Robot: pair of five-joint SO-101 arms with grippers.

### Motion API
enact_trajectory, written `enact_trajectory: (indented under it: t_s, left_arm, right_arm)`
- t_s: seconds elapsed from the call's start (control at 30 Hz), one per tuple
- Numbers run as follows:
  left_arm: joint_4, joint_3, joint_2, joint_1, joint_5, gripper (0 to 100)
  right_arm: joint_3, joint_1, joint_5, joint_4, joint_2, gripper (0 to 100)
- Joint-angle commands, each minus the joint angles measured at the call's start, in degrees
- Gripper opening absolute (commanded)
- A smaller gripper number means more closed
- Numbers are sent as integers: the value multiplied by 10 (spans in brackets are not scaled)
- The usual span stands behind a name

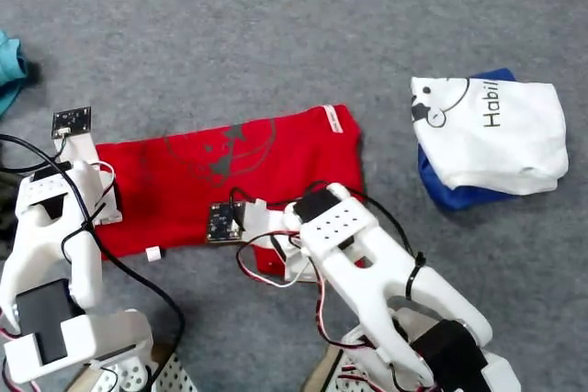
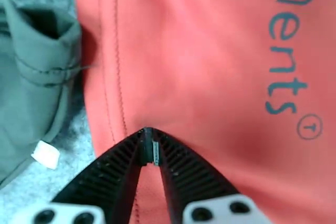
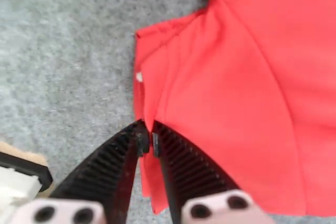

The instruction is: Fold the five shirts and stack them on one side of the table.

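1. Counter (image 1: pixel 276 34): grey, carrying all the cloth, with two arms at its near side.
2. Red shirt (image 1: pixel 230 167): one, lying flat at centre, long axis left to right across both arms. Bulk of the cloth lying beyond both pincers, so probably a fold away from the arms next.
3. White shirt (image 1: pixel 496 130): one, folded, on top of the stack at the right side, well apart from the red shirt and nearer the right arm.
4. Blue shirt (image 1: pixel 459 197): one, folded, under the white.
5. Teal cloth (image 1: pixel 7 66): one, at the far left edge, probably a fourth shirt.
6. Left pincer (image 2: pixel 148 148): pressed together, resting on the red shirt near its left-end hem.
7. Right pincer (image 3: pixel 147 139): pressed together, pinching the red shirt's near edge.
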Motion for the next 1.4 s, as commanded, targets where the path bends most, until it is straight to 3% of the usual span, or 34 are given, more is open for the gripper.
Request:
enact_trajectory:
  t_s: [0.0,0.27,0.53,0.77,1.23,1.37]
  left_arm:
    - [-14,-3,-15,6,-1,19]
    - [-14,-3,-15,6,-2,19]
    - [-14,-3,-15,6,-2,19]
    - [-14,-3,-15,6,-1,19]
    - [-14,-3,-15,5,-1,19]
    - [-14,-3,-15,5,-1,19]
  right_arm:
    - [-20,-11,-5,4,-15,19]
    - [15,-11,-5,-8,-16,147]
    - [19,-13,-5,-11,-15,151]
    - [76,-52,-34,-83,7,153]
    - [27,-41,-55,-71,102,142]
    - [17,5,-66,-73,102,25]
